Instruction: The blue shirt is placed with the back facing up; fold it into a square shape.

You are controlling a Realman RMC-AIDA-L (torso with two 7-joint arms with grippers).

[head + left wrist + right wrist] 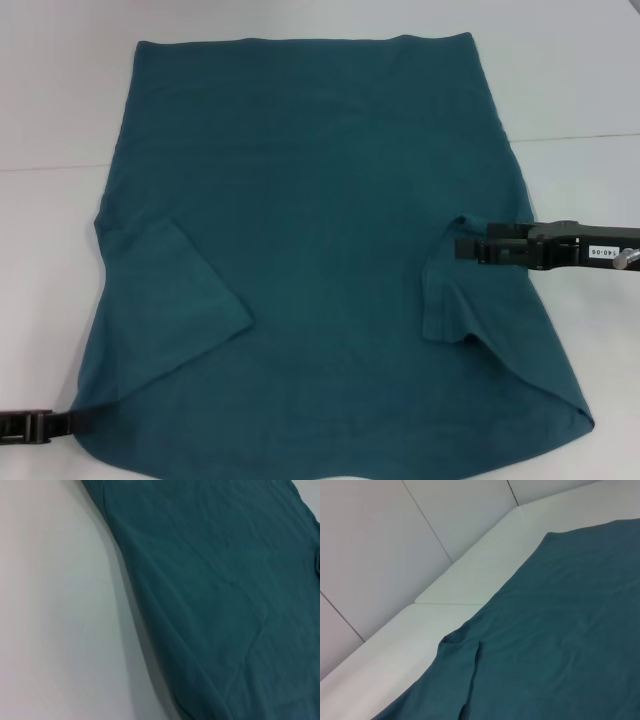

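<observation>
**Blue shirt flat on table, both sleeves turned inward, grippers at its two side edges**

Nearest, at 7 o'clock in the head view, the left gripper lies low on the white table, its black tip touching the shirt's near left edge. Whether its fingers are parted or pinching cloth cannot be told.

The blue shirt covers most of the table, plain side up, a soft matte teal knit with faint creases. Its outline is broad near the robot, with a curved near edge, and narrows to a straight far edge at 12 o'clock. The left sleeve is folded inward as a flat triangular flap at 8 o'clock. The right sleeve is folded inward at 4 o'clock.

The right gripper reaches in from 3 o'clock, its tip over the right sleeve's fold; its fingers are wide open.

Beyond the shirt, a table seam runs toward 2 o'clock. The right wrist view shows pale wall panels behind the table.
</observation>
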